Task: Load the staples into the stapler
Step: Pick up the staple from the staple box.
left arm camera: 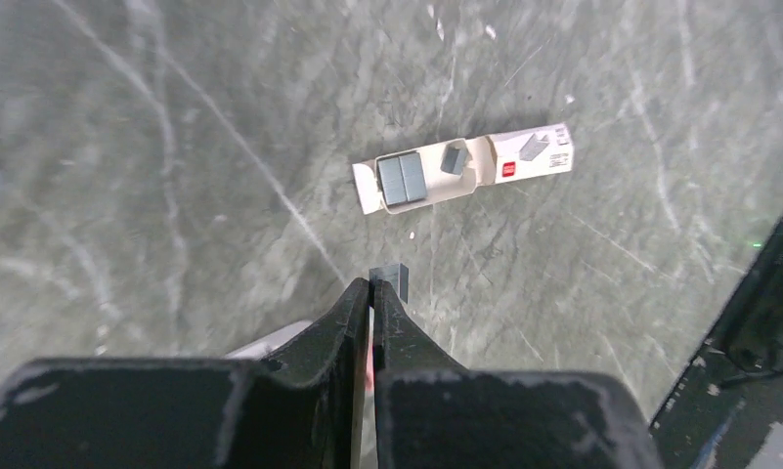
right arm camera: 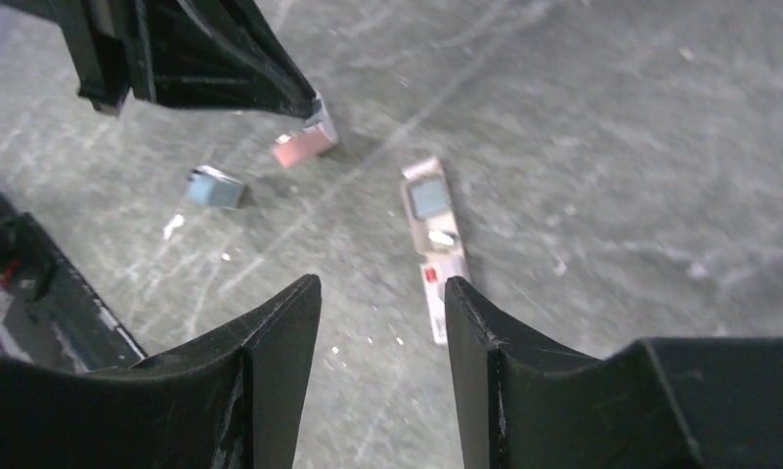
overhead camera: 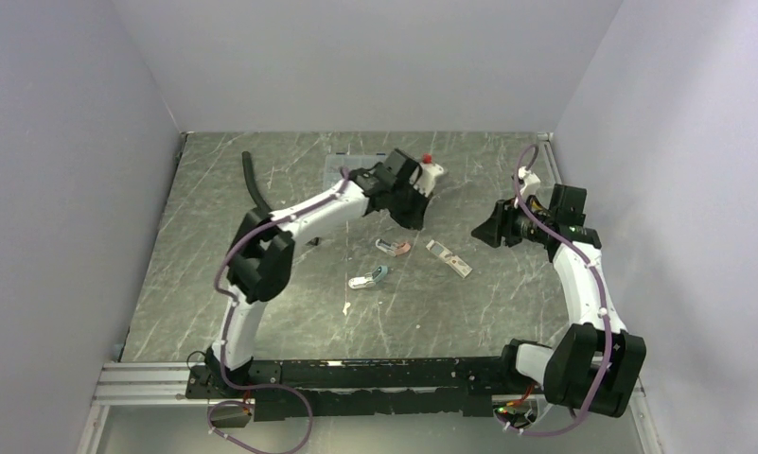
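Observation:
My left gripper [left arm camera: 371,283] is shut on a tiny grey strip of staples [left arm camera: 391,275] that sticks out past its tips, held above the table. Below its fingers a sliver of the pink mini stapler [left arm camera: 369,360] shows. In the top view the left gripper [overhead camera: 414,218] hangs just behind the pink stapler [overhead camera: 394,248]. A blue mini stapler [overhead camera: 368,279] lies nearer to me. The open white carton [left arm camera: 539,156] with a red mark holds more grey staples [left arm camera: 402,180]. My right gripper [right arm camera: 382,293] is open and empty, above the table right of the carton [right arm camera: 436,249].
A black hose [overhead camera: 254,180] curves at the back left. A small white scrap [overhead camera: 346,308] lies near the blue stapler. Grey walls enclose the table on three sides. The right wrist view also shows the pink stapler [right arm camera: 304,147] and the blue stapler [right arm camera: 214,188].

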You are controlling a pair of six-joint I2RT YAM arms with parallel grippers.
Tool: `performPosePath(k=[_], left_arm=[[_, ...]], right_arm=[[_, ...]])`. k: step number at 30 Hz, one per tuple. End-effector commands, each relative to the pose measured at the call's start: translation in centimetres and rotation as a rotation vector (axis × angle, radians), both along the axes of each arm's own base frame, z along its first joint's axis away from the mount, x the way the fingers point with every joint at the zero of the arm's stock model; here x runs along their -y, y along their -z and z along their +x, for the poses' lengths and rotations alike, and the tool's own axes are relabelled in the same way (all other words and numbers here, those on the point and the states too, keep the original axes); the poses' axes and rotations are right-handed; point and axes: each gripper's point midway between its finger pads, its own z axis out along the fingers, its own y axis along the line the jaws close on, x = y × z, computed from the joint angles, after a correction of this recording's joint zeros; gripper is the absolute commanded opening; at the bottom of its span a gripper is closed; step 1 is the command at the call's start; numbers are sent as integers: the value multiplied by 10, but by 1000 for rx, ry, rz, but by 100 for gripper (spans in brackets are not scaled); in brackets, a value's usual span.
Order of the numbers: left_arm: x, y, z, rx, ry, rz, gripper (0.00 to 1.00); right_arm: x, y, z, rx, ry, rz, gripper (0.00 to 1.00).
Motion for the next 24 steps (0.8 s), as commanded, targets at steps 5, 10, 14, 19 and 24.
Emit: performPosePath(k=[5,10,14,19,24], left_arm=[[-19,-105,-6,156,29,-177,9],[-30,-125,-13,184,16,-200,10],[-34,-130,-17,193,18,-210,10],[-34,-129,-20,187,22,-218,10],[-31,-127,-21,170,30,-225,10]], right_arm=[[-83,-54,11,181,-250,185,56],[-121,-71,17,206,-353,262,56],[-135,-74,17,192,-417,299,56],[-141,-70,19,172,-453,329,55],[-142,-60,26,119,-447,340,50]])
